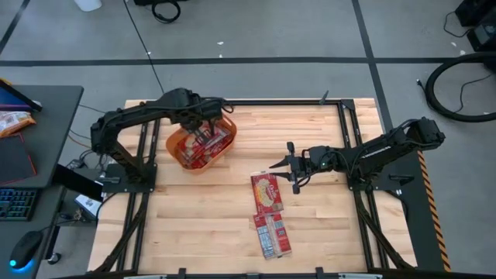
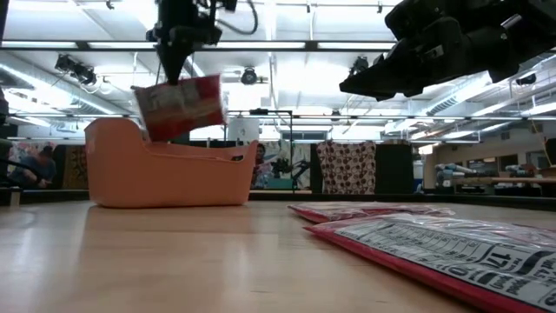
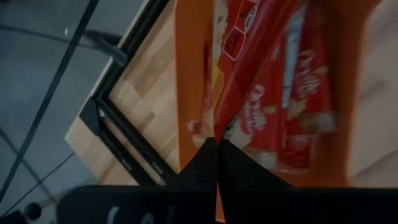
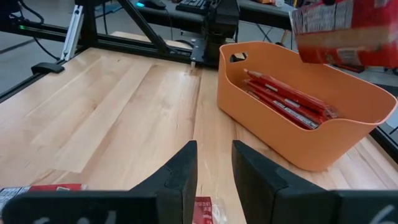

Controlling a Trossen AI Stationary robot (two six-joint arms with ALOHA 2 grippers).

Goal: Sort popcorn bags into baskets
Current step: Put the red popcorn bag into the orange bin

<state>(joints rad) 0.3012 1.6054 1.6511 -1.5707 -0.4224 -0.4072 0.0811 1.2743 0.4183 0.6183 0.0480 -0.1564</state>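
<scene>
My left gripper [image 2: 180, 54] hovers over the orange basket [image 1: 180, 149], shut on a red popcorn bag [image 2: 178, 106] that hangs above the tub [image 2: 165, 174]. Several more red bags [image 4: 287, 99] lie inside the basket [image 4: 323, 146]. Two bags lie flat on the table: one [image 1: 267, 192] just in front of my right gripper [image 1: 293, 167], and another [image 1: 273, 235] nearer the table's near edge. My right gripper [image 4: 214, 165] is open and touches nothing. It stands above the table beside the first flat bag. My left gripper pinches the popcorn bag by its upper edge [image 3: 219, 134] between the two shut fingers [image 3: 202, 163], coming from above and pointing down. The bag hangs below the fingers, lifted clear, its lower end [image 2: 174, 130] over the basket's opening.
The near left part of the wooden table top [image 4: 106, 106] is bare. A black frame rail [image 1: 349, 132] runs along the table's right and far sides. A desk with a keyboard [image 1: 19, 203] stands off the table's left side.
</scene>
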